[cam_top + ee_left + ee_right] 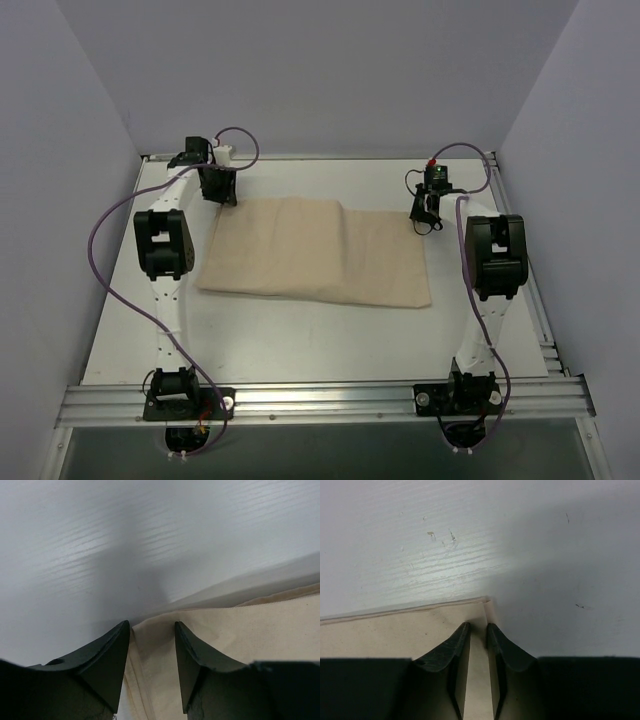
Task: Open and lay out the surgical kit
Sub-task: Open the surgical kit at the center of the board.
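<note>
The surgical kit (320, 250) is a folded beige cloth bundle lying flat in the middle of the white table; whatever is inside is hidden. My left gripper (218, 190) is at its far left corner. In the left wrist view this gripper (152, 625) is open, its fingers straddling the cloth's corner (155, 650). At the far right corner is my right gripper (428, 215). Its wrist view shows the gripper (477, 626) with only a narrow gap between the jaws, set over the folded cloth corner (479, 611), which lies flat between them.
The white table (300, 340) has a raised metal rail along its near edge (320, 400). Pale walls close in the left, back and right sides. Purple cables loop off both arms.
</note>
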{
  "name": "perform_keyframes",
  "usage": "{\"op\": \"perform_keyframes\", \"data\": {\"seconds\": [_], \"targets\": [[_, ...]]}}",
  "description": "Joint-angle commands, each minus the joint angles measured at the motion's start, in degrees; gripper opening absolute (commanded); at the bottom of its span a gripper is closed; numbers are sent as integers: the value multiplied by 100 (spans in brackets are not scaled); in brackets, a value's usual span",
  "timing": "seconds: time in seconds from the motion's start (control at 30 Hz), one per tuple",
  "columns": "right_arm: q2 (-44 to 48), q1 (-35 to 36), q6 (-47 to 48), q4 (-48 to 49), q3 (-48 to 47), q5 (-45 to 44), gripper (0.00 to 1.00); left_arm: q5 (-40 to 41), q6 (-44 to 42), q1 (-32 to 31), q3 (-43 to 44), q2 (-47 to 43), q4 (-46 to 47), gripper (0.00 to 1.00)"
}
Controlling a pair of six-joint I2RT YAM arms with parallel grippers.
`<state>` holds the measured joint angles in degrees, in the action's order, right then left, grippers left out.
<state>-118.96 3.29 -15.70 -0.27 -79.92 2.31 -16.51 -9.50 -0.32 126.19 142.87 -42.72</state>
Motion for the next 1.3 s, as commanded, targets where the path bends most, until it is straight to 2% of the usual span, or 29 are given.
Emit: {"op": "perform_keyframes", "data": {"seconds": [0.0, 0.07, 0.13, 0.17, 0.2, 0.3, 0.53, 0.9, 0.93, 1.13, 1.27], "targets": [[-136, -30, 76, -131, -208, -37, 15, -63, 132, 5, 300, 232, 0, 50], [-119, -30, 111, -157, -243, -72, 9, -115, 158, 5, 345, 268, -8, 43], [-84, -30, 146, -184, -261, -99, 0, -194, 159, 5, 327, 207, -8, 30], [-40, -30, 147, -192, -270, -125, 0, -290, 167, 5, 318, 172, -8, 25], [-5, -30, 164, -192, -270, -143, 0, -326, 185, -3, 266, 119, 0, 16], [127, -30, 182, -166, -252, -152, 0, -492, 264, 5, 38, -171, 123, 2], [434, -30, 182, -105, -182, -99, 0, -669, 370, -3, -235, -847, 247, 2], [1032, -21, 226, -113, 11, -169, 0, -739, 317, -3, -244, -1314, 97, 2], [1058, -21, 234, -122, 29, -169, 0, -731, 299, 179, -244, -1366, 80, 2], [1304, -21, 252, -219, 178, -38, 0, -897, 255, 330, -463, -1673, 9, 2], [1936, -21, 226, -43, 529, 322, 0, -1020, 159, 480, -753, -1946, 9, 2]]}}
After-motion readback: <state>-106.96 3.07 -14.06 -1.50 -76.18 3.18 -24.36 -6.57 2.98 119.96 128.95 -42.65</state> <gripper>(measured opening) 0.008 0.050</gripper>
